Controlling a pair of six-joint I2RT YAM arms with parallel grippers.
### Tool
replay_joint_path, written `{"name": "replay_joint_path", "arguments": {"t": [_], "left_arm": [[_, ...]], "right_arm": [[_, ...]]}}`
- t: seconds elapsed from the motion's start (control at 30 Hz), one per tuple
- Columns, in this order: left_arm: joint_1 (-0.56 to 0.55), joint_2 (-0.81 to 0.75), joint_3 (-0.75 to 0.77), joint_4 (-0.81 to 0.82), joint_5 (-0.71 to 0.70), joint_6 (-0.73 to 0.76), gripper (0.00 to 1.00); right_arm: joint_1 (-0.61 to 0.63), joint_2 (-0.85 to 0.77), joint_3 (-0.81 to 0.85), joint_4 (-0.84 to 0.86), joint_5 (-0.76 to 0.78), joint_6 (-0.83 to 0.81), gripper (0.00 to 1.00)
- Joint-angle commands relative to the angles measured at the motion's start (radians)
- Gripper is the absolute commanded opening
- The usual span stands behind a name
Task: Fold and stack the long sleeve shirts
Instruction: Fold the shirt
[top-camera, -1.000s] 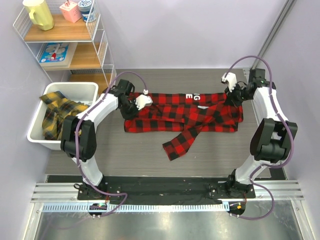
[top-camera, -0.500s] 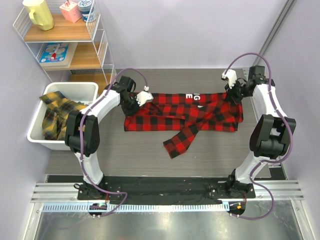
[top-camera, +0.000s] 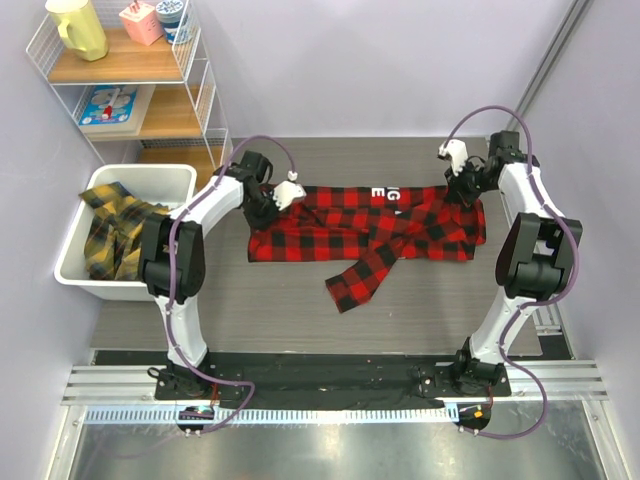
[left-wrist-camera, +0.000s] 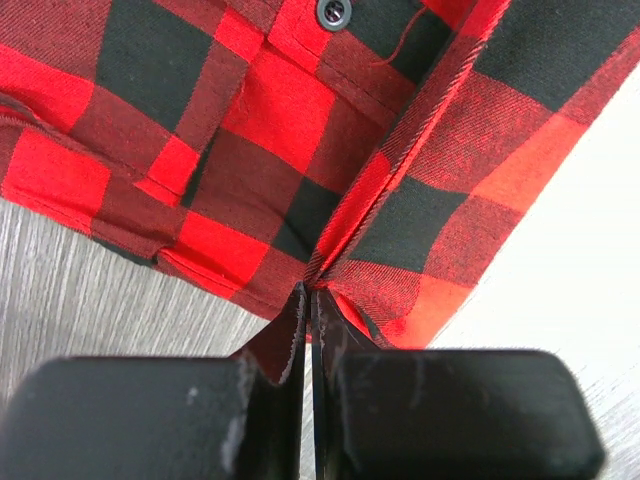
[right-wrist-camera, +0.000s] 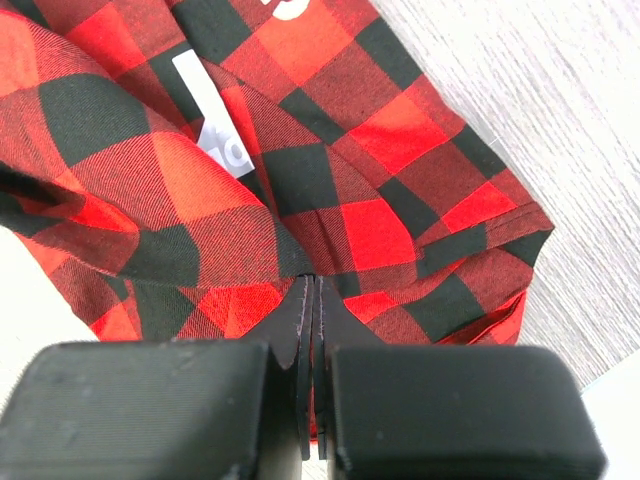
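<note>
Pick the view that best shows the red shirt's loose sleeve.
Top external: the whole sleeve shows, trailing diagonally off the red shirt. Both wrist views show only close-up checked fabric, and no sleeve can be identified.

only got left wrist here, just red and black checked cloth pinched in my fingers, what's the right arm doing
observer: the right gripper is shut on the right end of the same red-and-black checked flannel shirt.
operator: any sleeve loose
observer: yes, one sleeve trails toward the arm bases, lying on the grey table.
operator: other shirts out
observer: no, yellow-and-black checked shirts sit in the white plastic bin at far left.
</note>
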Motion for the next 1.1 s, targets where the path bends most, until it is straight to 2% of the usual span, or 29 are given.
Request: {"name": "replay_joint_path", "arguments": {"t": [0.0, 0.1, 0.13, 0.2, 0.23, 0.27, 0.33, 0.37, 0.47, 0.53, 0.6, 0.73, 1.07], "left_arm": [[0.009, 0.022, 0.05, 0.001, -0.012, -0.018, 0.0], [0.012, 0.044, 0.049, 0.019, -0.029, -0.037, 0.0], [0.014, 0.052, 0.055, 0.019, -0.041, -0.057, 0.01], [0.025, 0.077, 0.084, 0.01, -0.035, -0.098, 0.03], [0.041, 0.081, 0.093, 0.01, -0.024, -0.154, 0.09], [0.052, 0.083, 0.098, 0.009, -0.012, -0.179, 0.14], [0.087, 0.075, 0.104, -0.01, 0.011, -0.219, 0.28], [0.1, 0.068, 0.101, -0.017, 0.054, -0.25, 0.31], [0.137, 0.006, 0.059, -0.033, 0.132, -0.291, 0.43], [0.137, -0.03, 0.03, -0.047, 0.151, -0.293, 0.49], [0.137, -0.044, 0.015, -0.068, 0.177, -0.298, 0.54], [0.137, -0.069, -0.045, -0.079, 0.192, -0.315, 0.57], [0.137, -0.035, -0.117, -0.088, 0.163, -0.324, 0.58]], "right_arm": [[0.006, 0.0, 0.024, -0.013, 0.025, -0.039, 0.01], [0.008, 0.018, 0.026, 0.006, 0.062, -0.005, 0.06], [0.01, 0.044, 0.038, 0.016, 0.086, 0.018, 0.13], [0.006, 0.076, 0.114, 0.01, 0.118, 0.125, 0.21], [0.002, 0.095, 0.15, -0.031, 0.126, 0.159, 0.25], [-0.016, 0.122, 0.227, -0.065, 0.119, 0.187, 0.42], [-0.042, 0.155, 0.311, -0.194, 0.099, 0.251, 0.54], [-0.071, 0.181, 0.382, -0.245, 0.071, 0.263, 0.57], [-0.134, 0.201, 0.432, -0.446, 0.01, 0.25, 0.59], [-0.155, 0.201, 0.408, -0.553, -0.001, 0.216, 0.58], [-0.167, 0.189, 0.342, -0.59, -0.001, 0.172, 0.56], [-0.165, 0.175, 0.203, -0.531, 0.03, 0.184, 0.56], [-0.145, 0.245, 0.115, -0.446, 0.135, 0.219, 0.52]]}}
